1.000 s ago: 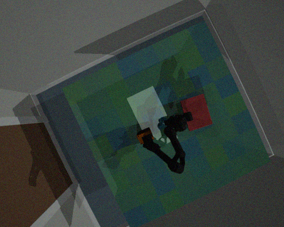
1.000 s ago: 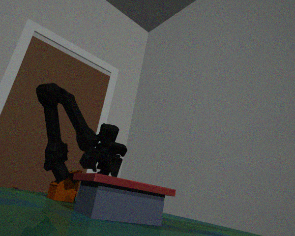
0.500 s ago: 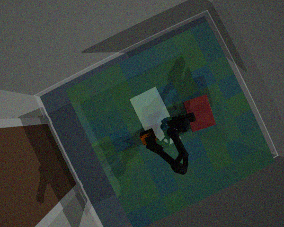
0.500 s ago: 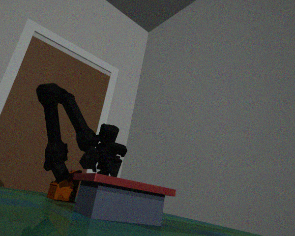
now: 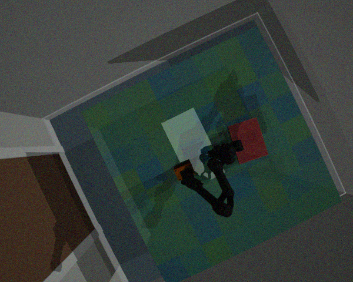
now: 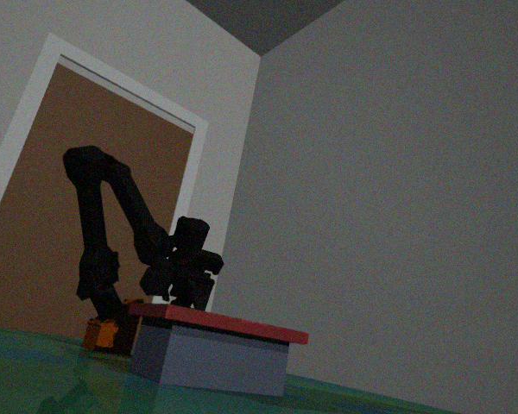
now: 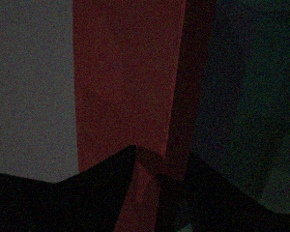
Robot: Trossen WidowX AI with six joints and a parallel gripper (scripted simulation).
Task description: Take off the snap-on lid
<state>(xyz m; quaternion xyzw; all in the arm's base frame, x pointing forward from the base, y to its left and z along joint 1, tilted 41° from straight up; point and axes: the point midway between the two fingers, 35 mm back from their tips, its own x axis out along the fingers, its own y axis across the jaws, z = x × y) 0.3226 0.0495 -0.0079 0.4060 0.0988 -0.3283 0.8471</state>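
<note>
Top view: red lid (image 5: 252, 140) (image 6: 236, 323) (image 7: 123, 77) lies right of the white sheet (image 5: 182, 130), apart from it, on the blue-green patchwork surface (image 5: 197, 221) (image 6: 41, 374). Black claw (image 5: 231, 151) (image 6: 192, 303) (image 7: 160, 155) sits at the lid's left edge, arm parts covering a bit of that edge; fingers too dark to pick out here. Lid looks flat, rectangular, plain red, turned slightly in the frame. Black arm (image 5: 225, 185) (image 6: 91, 214) folds back to its orange base (image 5: 178, 171) (image 6: 94, 334), which is beside the sheet's lower end.

Exterior view: lid is on top of the grey-blue storage box (image 6: 224, 360), overhanging the walls, dark strip under its rim. Seen edge-on as a fairly thin red slab. Box stands on the patchwork surface. Claw points down at the far side of the lid, fingertips hidden behind it. Brown door (image 6: 129, 134) with pale frame behind arm.

Wrist view: lid runs up the middle as a red band, brighter face left, darker strip right. Claw fingers come in from both lower corners, one each side of the lid's edge; claw is open, with a gap between them. Very dim and grainy, any contact hard to see. Pale grey area left of the lid, dark greenish area right.
</note>
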